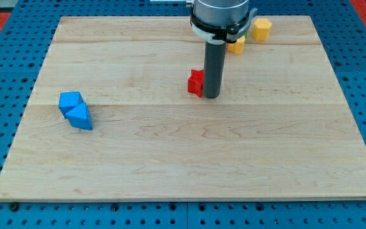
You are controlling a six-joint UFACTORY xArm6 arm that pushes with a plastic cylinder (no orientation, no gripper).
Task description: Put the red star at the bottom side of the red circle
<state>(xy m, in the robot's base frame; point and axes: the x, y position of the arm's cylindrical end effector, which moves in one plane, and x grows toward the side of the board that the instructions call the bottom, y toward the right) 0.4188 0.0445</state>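
Note:
A red block [196, 83], the only red one in sight, sits a little above the middle of the wooden board [189, 159]; the rod covers its right part, so I cannot tell its shape. My tip [211, 97] rests on the board right against that block's right side. No second red block shows; it may be hidden behind the rod or the arm.
Two yellow blocks lie at the view's top: one [261, 28] near the board's top edge, another [236, 44] partly behind the arm. A blue cube [70, 100] and a blue triangle [80, 117] touch each other at the view's left.

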